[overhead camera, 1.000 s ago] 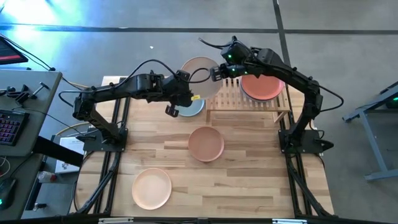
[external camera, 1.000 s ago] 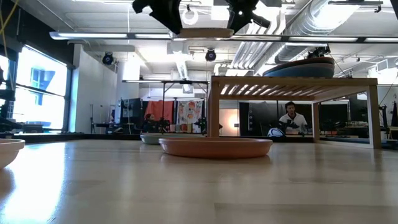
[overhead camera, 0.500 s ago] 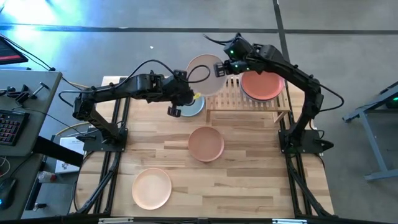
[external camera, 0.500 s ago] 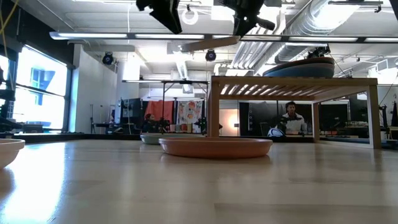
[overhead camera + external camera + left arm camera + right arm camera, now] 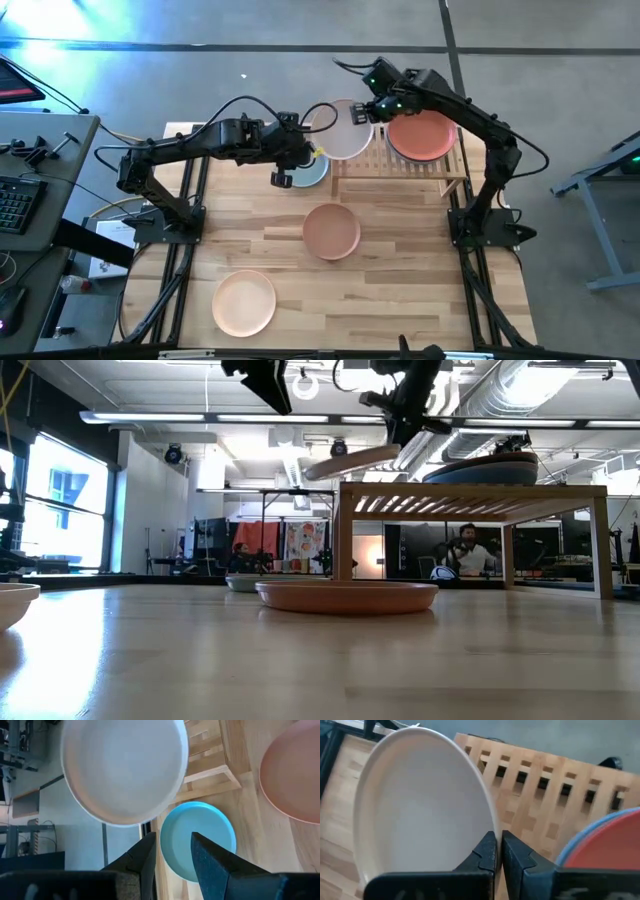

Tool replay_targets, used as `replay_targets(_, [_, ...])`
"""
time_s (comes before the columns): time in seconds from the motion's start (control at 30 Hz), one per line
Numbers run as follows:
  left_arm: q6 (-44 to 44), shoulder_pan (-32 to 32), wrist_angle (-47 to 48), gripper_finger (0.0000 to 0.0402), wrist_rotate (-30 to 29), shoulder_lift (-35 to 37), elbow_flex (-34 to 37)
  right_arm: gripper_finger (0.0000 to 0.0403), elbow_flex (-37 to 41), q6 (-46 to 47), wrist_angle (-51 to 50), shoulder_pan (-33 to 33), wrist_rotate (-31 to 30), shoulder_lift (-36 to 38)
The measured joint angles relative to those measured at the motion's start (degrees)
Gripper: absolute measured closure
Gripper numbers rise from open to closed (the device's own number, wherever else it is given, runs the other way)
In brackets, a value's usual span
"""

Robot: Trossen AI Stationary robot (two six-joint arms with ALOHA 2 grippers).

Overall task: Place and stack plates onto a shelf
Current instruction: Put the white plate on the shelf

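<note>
A small stack topped by an orange-red plate sits on the shelf, the right gripper pinches an off-white plate tilted above the shelf's free end, the left gripper hovers with fingers spread, and blue, tan-pink and peach plates wait on the surface.

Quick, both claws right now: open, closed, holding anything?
Left claw: open, empty, above the blue plate.
Right claw: closed on the rim of the off-white plate, tilted by the shelf.
</note>
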State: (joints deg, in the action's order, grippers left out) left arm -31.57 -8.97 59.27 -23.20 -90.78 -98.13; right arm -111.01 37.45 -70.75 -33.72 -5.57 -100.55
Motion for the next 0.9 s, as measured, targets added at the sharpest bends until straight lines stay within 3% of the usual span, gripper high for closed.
replay_targets(0.2, [0.0,0.0,0.0,0.0293,0.0,0.0,0.0,0.0403,3.0,1.0,3.7,-1.8,2.9,0.0])
replay_targets(0.9, [0.0,0.0,0.0,0.0293,0.1,0.0,0.0,0.0403,5.2,0.5,1.8,-3.5,2.3,0.3])
